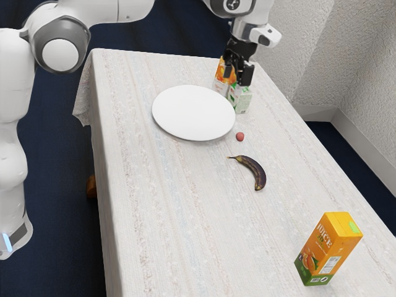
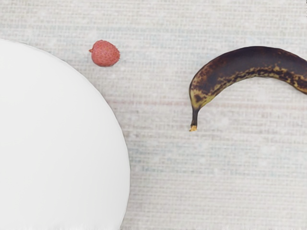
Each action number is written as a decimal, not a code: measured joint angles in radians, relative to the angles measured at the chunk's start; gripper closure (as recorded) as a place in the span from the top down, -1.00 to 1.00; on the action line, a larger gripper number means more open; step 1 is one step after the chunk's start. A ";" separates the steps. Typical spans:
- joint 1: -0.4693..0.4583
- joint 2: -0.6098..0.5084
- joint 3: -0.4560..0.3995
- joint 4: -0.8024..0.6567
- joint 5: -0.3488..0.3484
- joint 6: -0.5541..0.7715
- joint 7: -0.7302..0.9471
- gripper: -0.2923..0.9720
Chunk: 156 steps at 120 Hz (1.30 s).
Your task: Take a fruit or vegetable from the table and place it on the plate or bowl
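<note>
Nearest: orange juice carton [image 1: 328, 249], upright near the table's [image 1: 154, 216] close corner. White lettering up its face reads "JUICE", with a green band at the base and a small printed panel too fine to read.

Banana [image 1: 252, 170] [image 2: 249, 72]: at 10–11 o'clock from that carton in the exterior view, well apart from it. It lies flat on the cloth, its skin mostly dark brown with yellow streaks. In the wrist view its stem end points toward the plate.

Small red fruit [image 1: 239, 136] [image 2: 104, 53]: at 11 o'clock from the banana, near it but not touching. It is rough-skinned and sits just beside the plate's rim with a sliver of cloth between.

Plate [image 1: 193, 112] [image 2: 48, 143]: white, round, nothing on it. The red fruit is at its 4 o'clock.

Green-and-white carton [image 1: 240, 99]: upright at the plate's 2–3 o'clock, just off the rim, print not legible. An orange-topped carton [image 1: 220, 75] stands right behind it, label also not legible.

Gripper [image 1: 238, 77]: in the air in front of those two cartons. The fingers stand apart with nothing between them.

Task items relative to the hand, exterior view: red fruit at 6 o'clock, banana at 6 o'clock beyond it, plate at 7–8 o'clock. All are on the table below, none touching the hand.
</note>
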 joint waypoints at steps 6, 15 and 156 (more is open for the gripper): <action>0.000 0.000 0.000 0.000 -0.002 -0.003 0.004 0.54; 0.000 0.001 0.000 0.000 -0.003 -0.007 0.009 0.54; -0.019 0.094 -0.262 -0.083 0.098 0.049 0.879 0.54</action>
